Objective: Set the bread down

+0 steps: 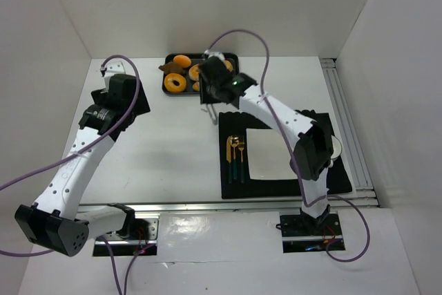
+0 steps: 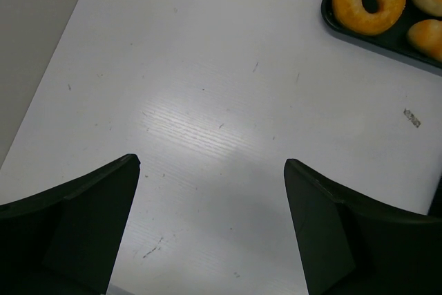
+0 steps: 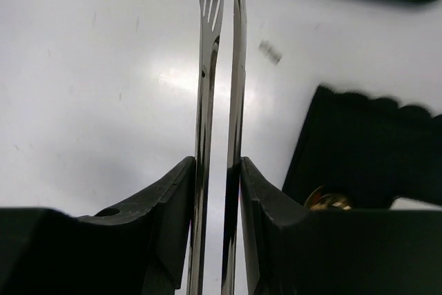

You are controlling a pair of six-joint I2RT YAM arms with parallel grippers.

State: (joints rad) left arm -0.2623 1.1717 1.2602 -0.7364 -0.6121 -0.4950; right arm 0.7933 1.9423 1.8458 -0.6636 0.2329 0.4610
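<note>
A black tray (image 1: 169, 90) at the back holds ring doughnuts (image 1: 175, 83) and buns. The bread, a golden-brown ridged loaf, lies at the tray's near edge and is cut off by the left wrist view's border; it also shows in the top view (image 1: 197, 87). My right gripper (image 1: 209, 98) is shut on metal tongs (image 3: 219, 67) just in front of the tray. The tongs' forked tips point at the tray and hold nothing. My left gripper (image 2: 210, 170) is open and empty over bare table, left of the tray.
A black placemat (image 1: 276, 184) at the right carries a square white plate (image 1: 266, 153) and gold cutlery (image 1: 236, 153). A cup (image 1: 336, 148) stands at the mat's right edge. White walls enclose the table, with a metal rail (image 1: 345, 115) along the right side.
</note>
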